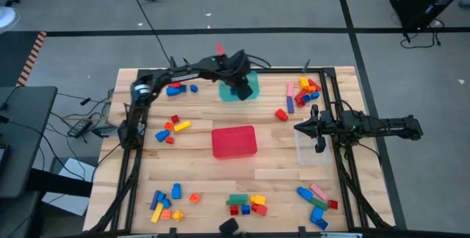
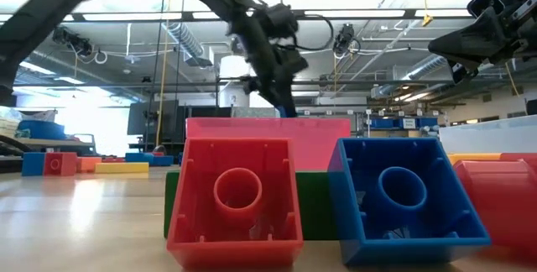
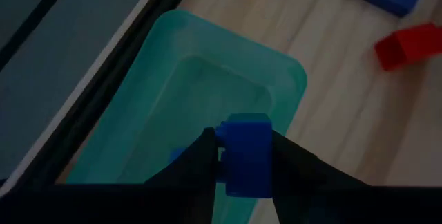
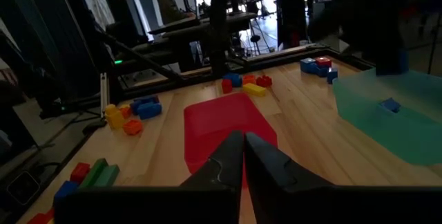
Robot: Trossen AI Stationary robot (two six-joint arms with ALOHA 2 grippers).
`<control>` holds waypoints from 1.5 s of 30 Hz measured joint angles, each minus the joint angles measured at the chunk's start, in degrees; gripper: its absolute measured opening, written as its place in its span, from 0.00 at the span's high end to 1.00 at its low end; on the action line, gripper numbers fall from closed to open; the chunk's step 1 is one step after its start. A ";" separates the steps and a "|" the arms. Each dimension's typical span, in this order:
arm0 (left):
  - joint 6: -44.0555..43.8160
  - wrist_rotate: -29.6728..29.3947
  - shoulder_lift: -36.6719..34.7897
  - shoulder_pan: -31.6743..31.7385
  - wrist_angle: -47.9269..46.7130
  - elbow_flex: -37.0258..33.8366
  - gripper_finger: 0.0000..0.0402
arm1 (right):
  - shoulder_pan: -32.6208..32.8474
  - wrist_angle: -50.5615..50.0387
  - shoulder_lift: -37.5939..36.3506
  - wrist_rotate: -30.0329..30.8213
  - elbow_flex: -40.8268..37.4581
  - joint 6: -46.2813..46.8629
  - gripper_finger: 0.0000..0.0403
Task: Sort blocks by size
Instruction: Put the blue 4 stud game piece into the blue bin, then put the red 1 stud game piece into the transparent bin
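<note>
Blocks [image 1: 246, 204] lie scattered along the table's [image 1: 198, 172] near edge. Right gripper [image 1: 299, 128], jaws together, waits right by the clear tub [image 1: 312, 153]. Far, left gripper [image 3: 242, 165] holds a blue block [image 3: 246, 156] over the teal tub [image 3: 207, 79].

Blocks [image 1: 247, 203] scattered around three tubs [image 1: 234, 142] mid-table

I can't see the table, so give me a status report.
Left end effector over teal tub, gripping blue block. Right end effector shut, empty, above clear tub. Nothing blocking.
</note>
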 joint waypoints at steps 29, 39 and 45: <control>-6.76 1.31 4.70 1.51 -1.47 4.42 0.52 | -0.02 0.00 -0.01 0.00 0.00 -0.01 0.93; -6.73 1.28 4.58 1.42 -1.53 4.44 0.52 | -0.02 0.02 -0.02 0.02 0.00 -0.01 0.92; -6.75 1.28 4.49 1.42 -2.29 4.48 0.52 | -0.01 0.01 0.00 0.07 0.00 -0.01 0.93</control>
